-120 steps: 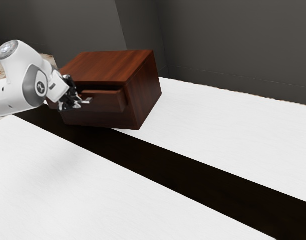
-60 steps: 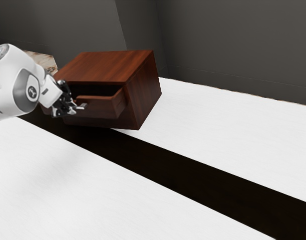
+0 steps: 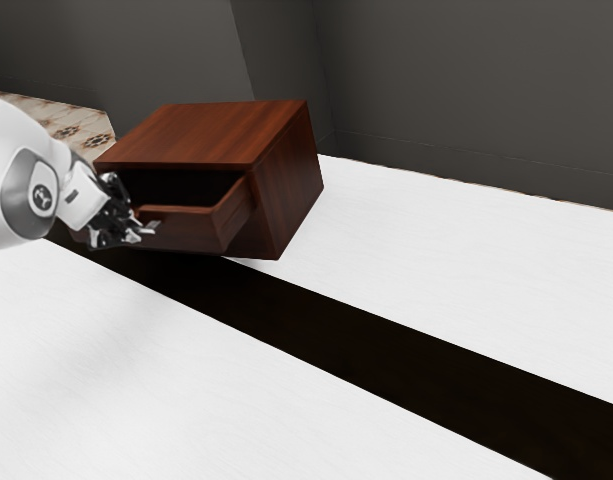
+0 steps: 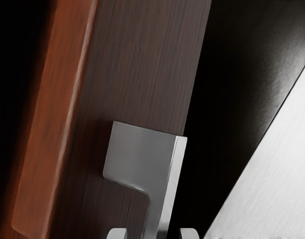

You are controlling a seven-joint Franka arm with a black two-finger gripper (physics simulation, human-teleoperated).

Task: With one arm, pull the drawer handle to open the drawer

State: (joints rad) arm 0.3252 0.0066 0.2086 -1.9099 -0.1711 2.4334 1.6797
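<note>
A dark red wooden cabinet [image 3: 286,170] stands at the back of the table. Its drawer [image 3: 191,222] is pulled partly out toward the exterior view's left, leaving a dark gap behind the front panel. My gripper [image 3: 138,229] is at the drawer's front, shut on the small metal handle [image 3: 152,223]. In the wrist view the grey L-shaped handle [image 4: 142,159] stands off the wood-grain drawer front [image 4: 142,59]. Its bar runs between my two fingertips [image 4: 117,233] at the picture's lower edge.
The white table [image 3: 436,260] is crossed by a wide black stripe [image 3: 386,360] running from the cabinet toward the exterior view's lower right. Dark walls close the back. A patterned surface [image 3: 71,125] lies behind my arm.
My hand has drawn back toward the exterior view's left with the handle in its grip. The drawer has slid further out of the cabinet.
</note>
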